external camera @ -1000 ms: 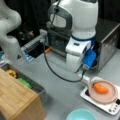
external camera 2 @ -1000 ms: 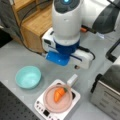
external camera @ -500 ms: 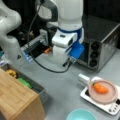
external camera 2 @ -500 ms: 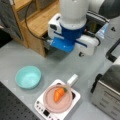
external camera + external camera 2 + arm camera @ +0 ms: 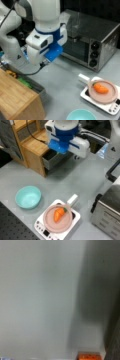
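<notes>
Nearest in a front view, at bottom edge, a teal bowl (image 5: pixel 81 115) on the grey table (image 5: pixel 62 82). Just behind, lower right of frame: a pink pan (image 5: pixel 103 92) on a white hotplate (image 5: pixel 110 106), carrying a carrot (image 5: pixel 100 88). The carrot's long axis runs left-right here, green stem end toward frame left. In a front view from the opposite side the carrot (image 5: pixel 59 214) lies diagonal, stem end at upper right, tip at lower left; pan handle (image 5: pixel 72 200) also points upper right.

Arm: white wrist with blue block fills centre-left, raised well clear of the table and well apart from the pan. The gripper (image 5: pixel 44 64) is barely seen below the blue block; fingers not visible, so cannot tell how far open or whether anything is held.

Farther back: toaster oven (image 5: pixel 92 42) at upper right. In the foreground: wooden box at lower left.

Wrist view shows bare table, a dark surface at right and an orange patch (image 5: pixel 88 356) at bottom edge.
</notes>
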{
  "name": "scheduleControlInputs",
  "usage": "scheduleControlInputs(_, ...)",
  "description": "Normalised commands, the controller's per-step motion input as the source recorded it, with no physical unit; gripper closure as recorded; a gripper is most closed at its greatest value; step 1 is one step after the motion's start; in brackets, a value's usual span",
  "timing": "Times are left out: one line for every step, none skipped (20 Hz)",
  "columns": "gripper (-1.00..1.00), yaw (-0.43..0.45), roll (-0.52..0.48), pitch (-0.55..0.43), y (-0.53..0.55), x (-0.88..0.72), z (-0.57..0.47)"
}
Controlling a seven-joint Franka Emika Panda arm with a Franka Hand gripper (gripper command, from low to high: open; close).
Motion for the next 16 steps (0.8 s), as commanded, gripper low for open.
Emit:
scheduleControlInputs(-1.0, 0.005, 0.084, -0.189, -0.27, -0.68, -0.22)
scheduleControlInputs(-1.0, 0.018, 0.063, -0.2, -0.22, -0.64, -0.24)
scheduleControlInputs(-1.0, 0.033, 0.042, -0.208, -0.19, -0.58, -0.25)
scheduleControlInputs(-1.0, 0.047, 0.023, -0.211, -0.12, -0.47, -0.24)
scheduleControlInputs(-1.0, 0.064, 0.005, -0.219, -0.1, -0.4, -0.23)
scheduleControlInputs(-1.0, 0.076, -0.018, -0.224, -0.08, -0.33, -0.22)
scheduleControlInputs(-1.0, 0.086, -0.034, -0.221, -0.07, -0.3, -0.21)
scheduleControlInputs(-1.0, 0.094, -0.047, -0.213, -0.06, -0.23, -0.18)
scheduleControlInputs(-1.0, 0.101, -0.06, -0.204, -0.05, -0.19, -0.17)
scheduleControlInputs(-1.0, 0.104, -0.067, -0.196, -0.04, -0.16, -0.17)
scheduleControlInputs(-1.0, 0.101, -0.069, -0.203, -0.03, -0.13, -0.18)
scheduleControlInputs(-1.0, 0.101, -0.071, -0.198, -0.03, -0.11, -0.19)
scheduleControlInputs(-1.0, 0.1, -0.071, -0.189, -0.04, -0.1, -0.19)
scheduleControlInputs(-1.0, 0.101, -0.064, -0.186, -0.04, -0.09, -0.2)
scheduleControlInputs(-1.0, 0.1, -0.056, -0.181, -0.05, -0.09, -0.21)
scheduleControlInputs(-1.0, 0.102, -0.046, -0.181, -0.06, -0.09, -0.21)
